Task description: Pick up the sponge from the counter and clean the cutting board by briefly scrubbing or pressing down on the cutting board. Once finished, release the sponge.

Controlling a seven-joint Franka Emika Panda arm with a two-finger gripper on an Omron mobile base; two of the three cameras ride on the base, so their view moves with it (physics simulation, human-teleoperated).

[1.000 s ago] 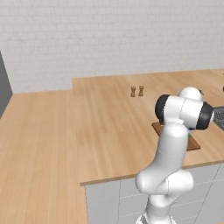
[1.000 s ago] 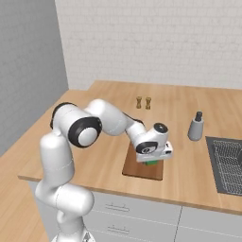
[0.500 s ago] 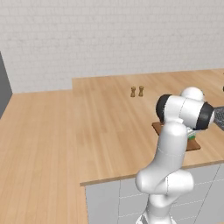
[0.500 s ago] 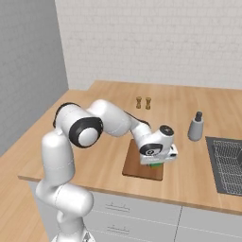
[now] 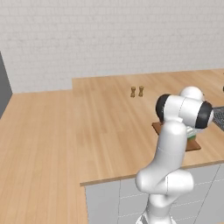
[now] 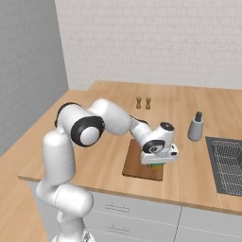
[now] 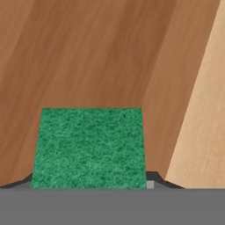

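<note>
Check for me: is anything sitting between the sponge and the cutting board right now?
Nothing visible does. The sponge is in the gripper directly over the dark cutting board, near its right edge. The board's exposed surface looks bare; whether the sponge touches it can't be told.

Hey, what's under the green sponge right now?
The dark cutting board lies under the sponge, with pale counter off to one side. The gripper covers the sponge's underside, so actual contact with the board can't be seen.
</note>
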